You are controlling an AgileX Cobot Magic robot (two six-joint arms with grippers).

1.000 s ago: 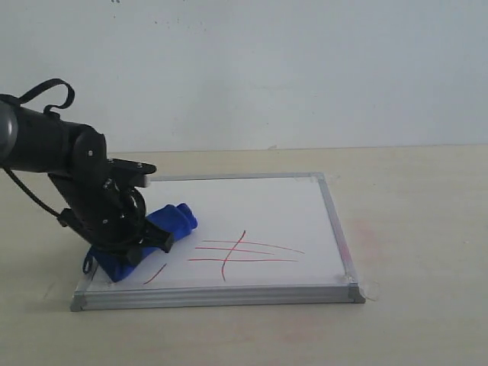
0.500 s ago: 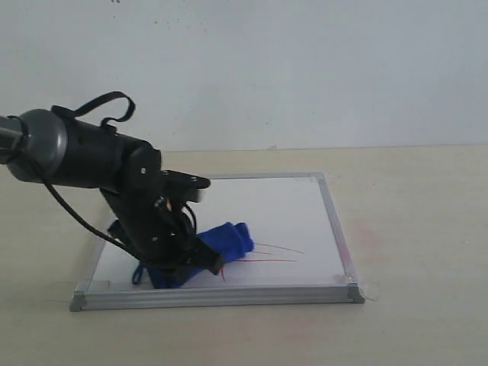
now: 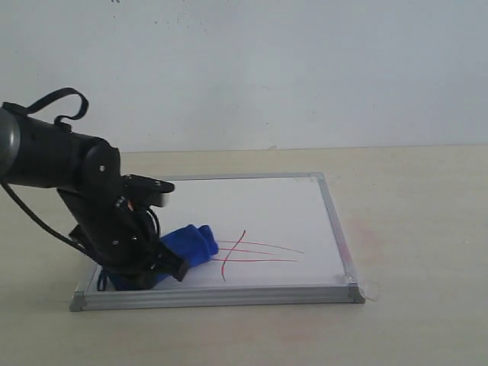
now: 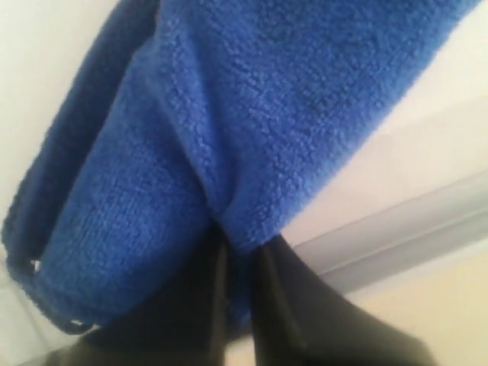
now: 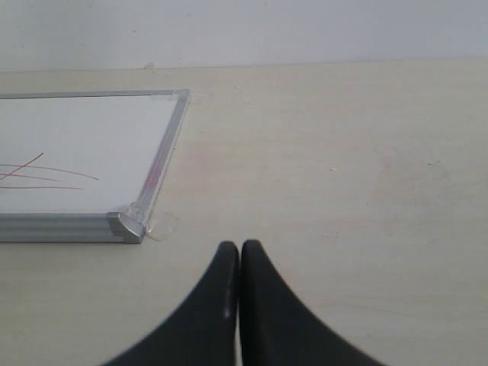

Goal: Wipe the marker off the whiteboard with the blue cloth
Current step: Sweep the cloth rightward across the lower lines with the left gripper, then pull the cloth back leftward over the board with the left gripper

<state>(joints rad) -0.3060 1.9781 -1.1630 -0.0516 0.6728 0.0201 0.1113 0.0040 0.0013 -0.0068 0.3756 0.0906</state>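
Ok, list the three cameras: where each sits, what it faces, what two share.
Exterior: off the arms, low beside the table, facing the wall across the whiteboard; shows the left arm, left gripper shut on the blue cloth by the marker.
Left wrist: just behind the left gripper, close on the cloth and whiteboard frame; its dark fingers show.
Right wrist: just behind the shut right gripper, low over the table, facing the whiteboard's corner.
Shared: exterior and right wrist both see the marker lines.

The cloth (image 3: pixel 191 245) is royal blue, marker lines (image 3: pixel 259 260) red, whiteboard (image 3: pixel 259 206) white with silver-grey frame, table (image 3: pixel 412 229) beige.
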